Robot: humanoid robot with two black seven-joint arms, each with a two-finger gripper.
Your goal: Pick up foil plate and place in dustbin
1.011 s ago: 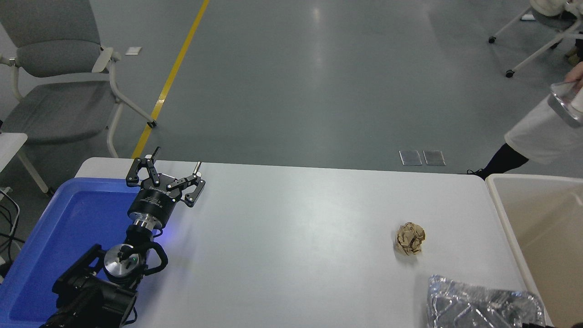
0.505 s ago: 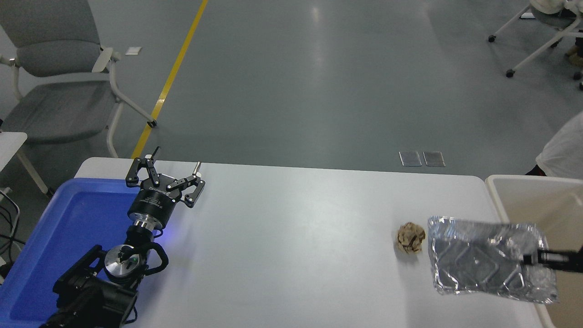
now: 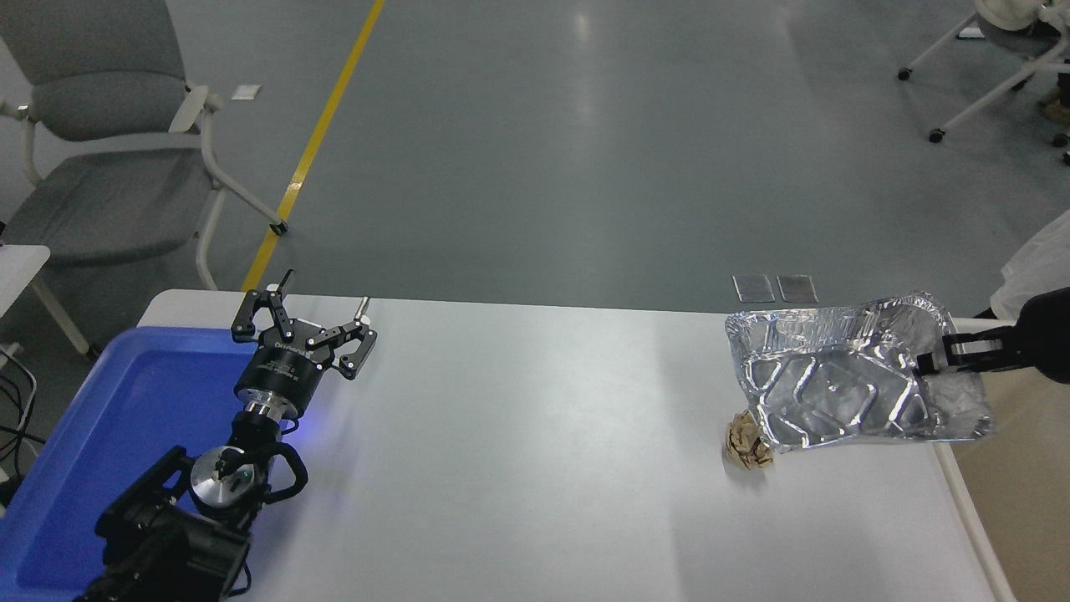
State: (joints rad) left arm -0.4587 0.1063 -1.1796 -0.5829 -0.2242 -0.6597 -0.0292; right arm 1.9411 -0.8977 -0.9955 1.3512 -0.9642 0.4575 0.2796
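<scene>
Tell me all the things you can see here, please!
Foil plate: one, shiny silver, held up in the air over the table's right end, tilted.
Paper ball: one, brown, on the table, partly hidden behind the plate's lower corner.
Dustbin: one, beige, at the table's right end, mostly hidden.
Tray: one, blue, at the table's left end.
Table: one, white.
Chair: one, grey, far left; legs of another at top right.
Floor line: one, yellow.
Person: one, white clothing, right edge.
Left gripper: black, parked by the tray, jaws open.
Right gripper: black, jaws shut on the plate's right rim.
</scene>
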